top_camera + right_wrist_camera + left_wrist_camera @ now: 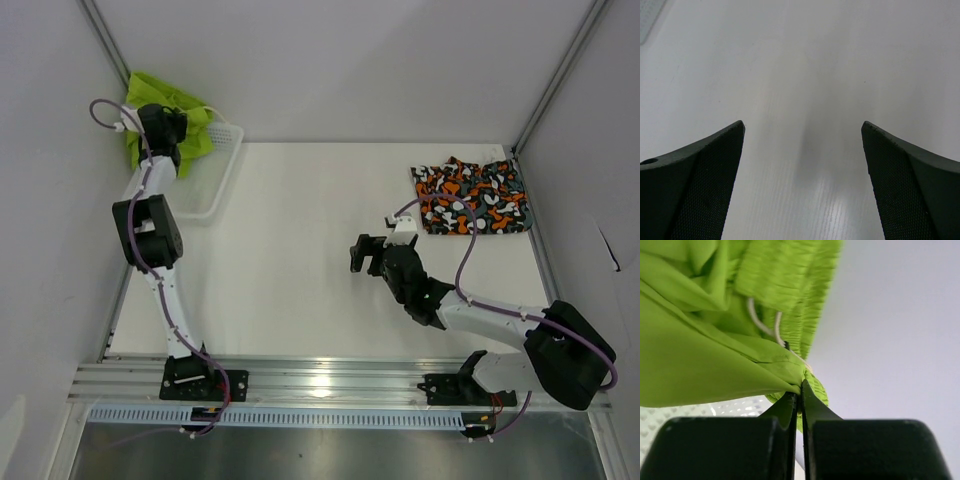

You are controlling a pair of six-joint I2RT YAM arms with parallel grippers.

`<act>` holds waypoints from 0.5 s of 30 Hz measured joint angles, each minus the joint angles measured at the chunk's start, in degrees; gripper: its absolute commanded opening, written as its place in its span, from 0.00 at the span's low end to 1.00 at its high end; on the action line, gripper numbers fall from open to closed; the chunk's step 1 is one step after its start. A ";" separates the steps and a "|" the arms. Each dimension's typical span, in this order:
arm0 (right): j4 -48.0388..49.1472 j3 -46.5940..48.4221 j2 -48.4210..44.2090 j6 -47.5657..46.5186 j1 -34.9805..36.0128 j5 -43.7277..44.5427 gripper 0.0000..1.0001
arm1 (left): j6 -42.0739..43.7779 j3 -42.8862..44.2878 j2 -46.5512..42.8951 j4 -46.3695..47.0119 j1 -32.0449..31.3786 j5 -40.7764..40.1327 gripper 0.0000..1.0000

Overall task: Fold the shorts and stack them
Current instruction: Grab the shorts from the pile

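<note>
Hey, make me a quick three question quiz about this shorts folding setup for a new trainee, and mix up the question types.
1. True or false: the right gripper is holding the camo shorts.
2. The left gripper is pinching: A) the camo shorts, B) the lime green shorts, C) nothing.
3. Fill in: the white mesh basket sits at the far ____ corner of the table.
Key: 1 false, its jaws stand open over bare table. 2 B. 3 left.

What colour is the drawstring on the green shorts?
White drawstring; clearest in the left wrist view.
</note>
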 measured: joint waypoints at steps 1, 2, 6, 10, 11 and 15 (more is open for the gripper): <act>-0.02 0.00 0.09 -0.04 0.02 0.00 0.99 | 0.57 -0.74 -1.33 0.09 -0.07 0.00 0.00; 0.00 0.00 0.13 -0.09 0.04 0.00 0.99 | 1.16 -1.14 -2.51 0.35 -0.15 -0.07 0.00; 0.00 0.00 0.20 -0.26 0.09 -0.15 1.00 | 4.37 -2.21 -8.13 1.49 -0.66 -1.03 0.00; 0.02 0.24 0.68 -0.37 0.09 -0.20 1.00 | 8.31 -2.51 -13.86 2.62 -1.81 -1.99 0.00; 0.02 0.33 0.87 -0.39 0.09 -0.22 0.99 | 9.88 -2.67 -15.82 2.95 -2.45 -2.60 0.00; 0.00 0.46 1.29 -0.44 0.15 -0.31 0.99 | 16.52 -2.78 -22.40 4.79 -5.60 -5.73 0.00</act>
